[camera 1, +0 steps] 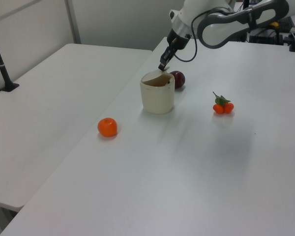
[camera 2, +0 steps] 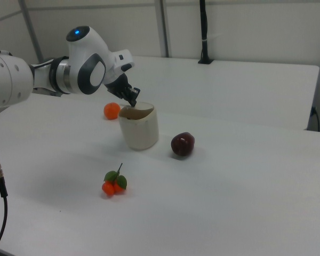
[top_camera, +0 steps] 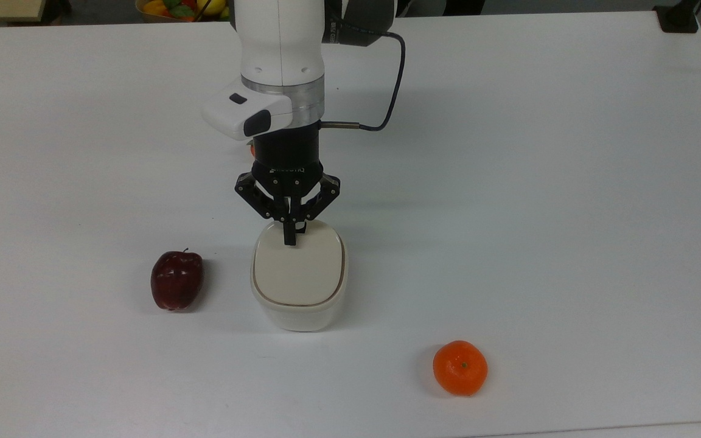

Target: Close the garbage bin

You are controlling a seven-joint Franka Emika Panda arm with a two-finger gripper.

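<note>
The cream-white garbage bin [top_camera: 297, 316] stands near the middle of the table, also seen in the left view [camera 1: 157, 98] and the right view [camera 2: 140, 130]. Its beige lid [top_camera: 299, 271] lies almost flat on the rim. In the left view the lid's edge under the gripper still looks slightly raised. My gripper [top_camera: 290, 237] points down at the lid's far edge, beside the small black tab. Its fingers are shut together and hold nothing, with the tips touching the lid. The gripper also shows in the left view [camera 1: 161, 69] and the right view [camera 2: 133, 103].
A dark red apple [top_camera: 176, 280] sits close to the bin on the top view's left. An orange [top_camera: 460, 367] lies toward the front right. A small leafy cluster of orange fruit [camera 1: 222, 105] rests farther off. A black post base [top_camera: 679, 18] stands at the table's far right corner.
</note>
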